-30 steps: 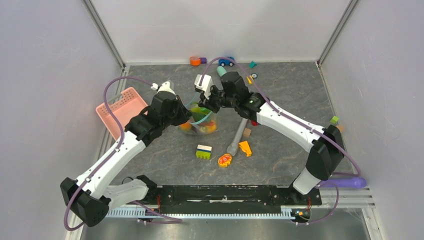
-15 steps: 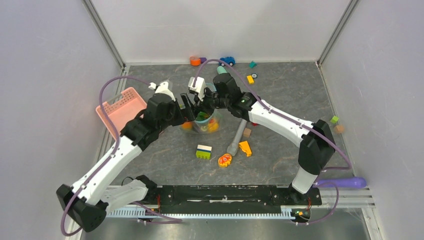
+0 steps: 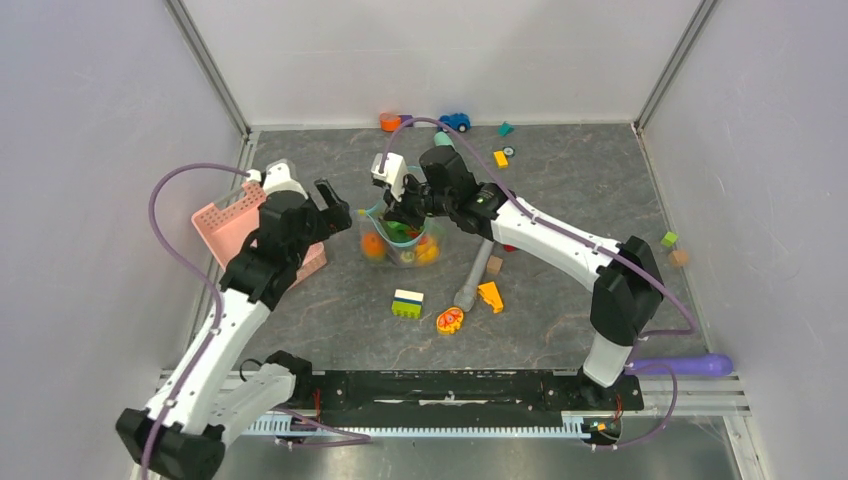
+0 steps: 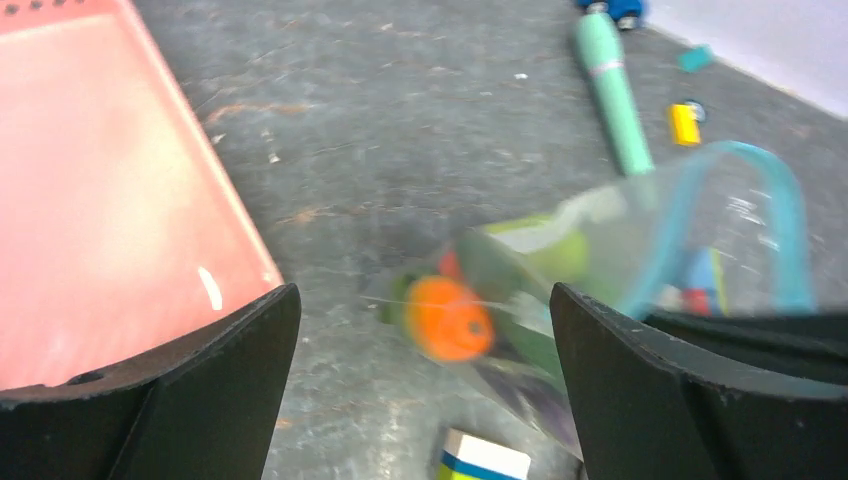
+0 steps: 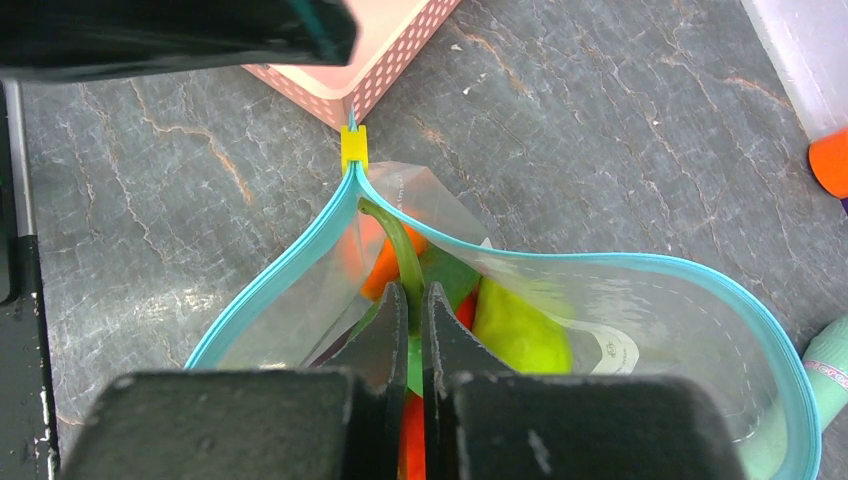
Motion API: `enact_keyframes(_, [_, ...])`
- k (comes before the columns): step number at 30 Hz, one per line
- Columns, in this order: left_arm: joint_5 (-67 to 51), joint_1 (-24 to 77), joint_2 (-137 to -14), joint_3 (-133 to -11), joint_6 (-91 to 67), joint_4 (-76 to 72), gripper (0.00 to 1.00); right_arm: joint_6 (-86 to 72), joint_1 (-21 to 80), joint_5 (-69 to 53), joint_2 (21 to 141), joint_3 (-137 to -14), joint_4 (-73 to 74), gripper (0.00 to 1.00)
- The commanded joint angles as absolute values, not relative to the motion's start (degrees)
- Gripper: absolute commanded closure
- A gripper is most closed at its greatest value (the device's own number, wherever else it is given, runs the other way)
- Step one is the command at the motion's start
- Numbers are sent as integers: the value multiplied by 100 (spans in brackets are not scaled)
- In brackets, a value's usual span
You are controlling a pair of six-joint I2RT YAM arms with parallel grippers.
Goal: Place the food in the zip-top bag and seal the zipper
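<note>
The left tool (image 3: 333, 200) has swung off to nine o'clock, wide and empty. The right tool (image 5: 415, 300) pinches a green plastic toy vegetable (image 5: 385, 235) inside the limp, slippery clear zip-top bag (image 5: 290, 305) at the middle of the desk (image 3: 580, 165). Its stiffer teal zipper strip (image 5: 600, 262) likely offers the best hold.

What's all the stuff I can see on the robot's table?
zip-top bag: one, clear, middle
zipper: one, teal, bag's rim
food: several, orange, green, yellow, inside bag
basket: one, pink, left
pen: one, teal, behind bag
toy car: one, blue, far edge
striped block: one, white-blue-green, in front of bag
oval toy: one, orange-red, beside striped block
tool: one, grey, right of bag
green cube: one, right edge
left gripper: one, black, open, between basket and bag
right gripper: one, black, jaws shut on green food inside bag
</note>
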State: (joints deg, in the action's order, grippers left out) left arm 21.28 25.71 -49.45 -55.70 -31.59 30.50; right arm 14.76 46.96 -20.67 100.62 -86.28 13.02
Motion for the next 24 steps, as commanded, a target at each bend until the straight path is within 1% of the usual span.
enact_keyframes(1, [853, 1090, -4948, -4795, -2918, 1986, 0, 1424, 4569, -1782, 10300, -8796, 1850, 100])
enact_keyframes(3, [140, 435, -4868, -4565, -2909, 1622, 0, 1439, 4531, -1817, 10307, -8830, 1870, 100])
enact_keyframes(4, [-469, 212, -4898, -4486, -2703, 1371, 0, 1450, 4519, -1840, 10318, -8854, 1883, 100])
enact_keyframes(8, [-2111, 9, -5233, -4140, -1800, 449, 0, 1515, 4491, -2000, 10387, -9072, 2009, 100])
enact_keyframes(11, [-3145, 9, -5492, -3679, -1438, -575, 0, 1661, 4486, -2048, 10407, -9166, 2148, 100])
enact_keyframes(16, [-4326, -153, -5982, -3436, -1367, -1500, 1, 1740, 4491, -1961, 10373, -9162, 2287, 100])
enact_keyframes(19, [-4728, -151, -6377, -3472, -1329, -1777, 5, 1806, 4491, -2041, 10345, -9140, 2372, 100])
enact_keyframes(21, [-4889, -159, -6596, -3582, -1308, -1730, 10, 1938, 4491, -2234, 10349, -9141, 2457, 100])
enact_keyframes(24, [-5417, -158, -6873, -3643, -1470, -2161, 13, 1964, 4490, -2337, 10404, -9149, 2521, 100])
